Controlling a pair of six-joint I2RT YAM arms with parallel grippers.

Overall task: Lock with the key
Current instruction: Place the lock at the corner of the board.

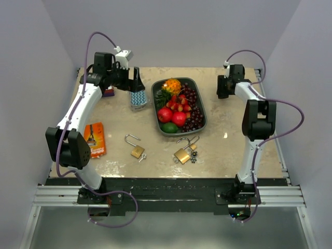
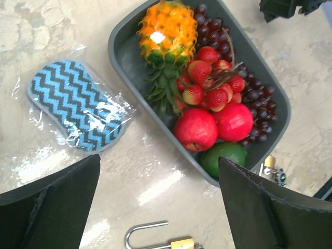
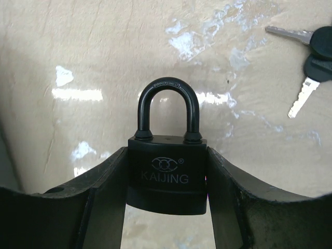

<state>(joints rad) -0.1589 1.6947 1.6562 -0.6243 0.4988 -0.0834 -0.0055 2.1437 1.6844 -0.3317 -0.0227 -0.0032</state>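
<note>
Between R end effector [image 3: 166, 153] jaws: black padlock [image 3: 166, 179] clamped; keys [image 3: 313, 56] apart.

We find the bench [image 1: 233, 150] brightly and evenly lit from above, so shadows under the fruit tray [image 1: 154, 96] and the open brass padlock [image 1: 137, 151] are short and soft. White glare streaks its glossy top along the near edge and, close up, around the black padlock [image 3: 167, 171], whose lettering reads sharp. The pineapple [image 2: 167, 28] has a blown-out spot; the wrapped sponge [image 2: 78, 106] glints in its film.
</note>
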